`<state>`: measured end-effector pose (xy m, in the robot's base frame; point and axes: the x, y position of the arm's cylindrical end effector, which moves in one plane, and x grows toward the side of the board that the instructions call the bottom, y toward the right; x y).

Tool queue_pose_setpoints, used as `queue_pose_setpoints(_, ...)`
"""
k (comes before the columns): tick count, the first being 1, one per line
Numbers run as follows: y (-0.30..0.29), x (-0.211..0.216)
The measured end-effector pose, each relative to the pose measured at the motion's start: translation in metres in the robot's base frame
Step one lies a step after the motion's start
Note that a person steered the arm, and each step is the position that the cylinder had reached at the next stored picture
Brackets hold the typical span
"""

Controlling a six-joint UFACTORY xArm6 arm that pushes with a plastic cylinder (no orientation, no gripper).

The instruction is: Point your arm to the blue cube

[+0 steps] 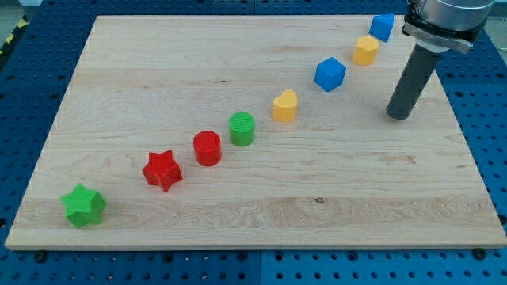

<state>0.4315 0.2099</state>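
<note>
The blue cube (pixel 330 74) sits on the wooden board (pixel 261 214) at the upper right, in a diagonal line of blocks. My tip (pixel 399 115) stands to the right of the cube and a little below it, apart from it by about a block's width. Another blue block (pixel 382 27) lies at the top right, just left of the rod's upper part.
The line runs from lower left to upper right: green star (pixel 84 205), red star (pixel 163 169), red cylinder (pixel 207 147), green cylinder (pixel 242 128), yellow heart (pixel 285 104), then the blue cube, a yellow hexagon (pixel 365 50). The board lies on a blue perforated table (pixel 32 71).
</note>
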Motion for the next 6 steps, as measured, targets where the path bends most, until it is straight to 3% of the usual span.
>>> queue_pose_setpoints(4, 0.006, -0.021)
queue_pose_setpoints(6, -0.033, -0.042)
